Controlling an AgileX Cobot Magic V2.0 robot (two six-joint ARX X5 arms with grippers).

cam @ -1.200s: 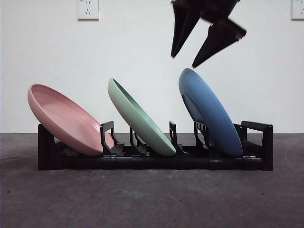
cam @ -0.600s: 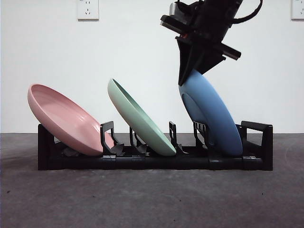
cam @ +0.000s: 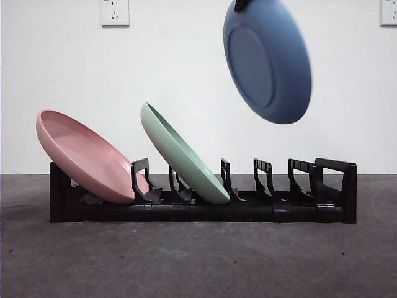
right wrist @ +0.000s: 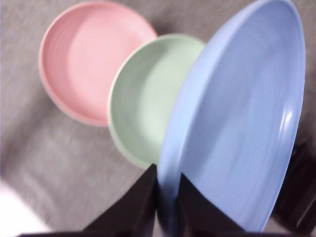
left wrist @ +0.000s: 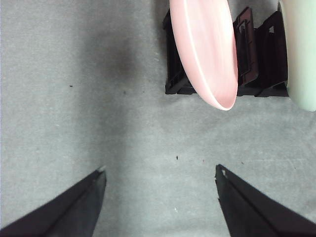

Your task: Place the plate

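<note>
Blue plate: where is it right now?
Front view: the blue plate hangs in the air above the rack's empty slots, beyond the green plate, its rim pinched by the right claw.

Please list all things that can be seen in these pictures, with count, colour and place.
Blue plate: one, blue, in the air above the right part of the rack, held by its rim.
Green plate: one, pale green, leaning in a middle slot of the rack.
Pink plate: one, pink, leaning at the left end of the rack.
Dish rack: one, black, on the table; its right slots hold nothing.
Table: one, grey.
Wall sockets: two, white, high on the wall.
Right tool: black, shut on the blue plate's rim.
Left tool: black, open, above bare table near the pink plate.
</note>
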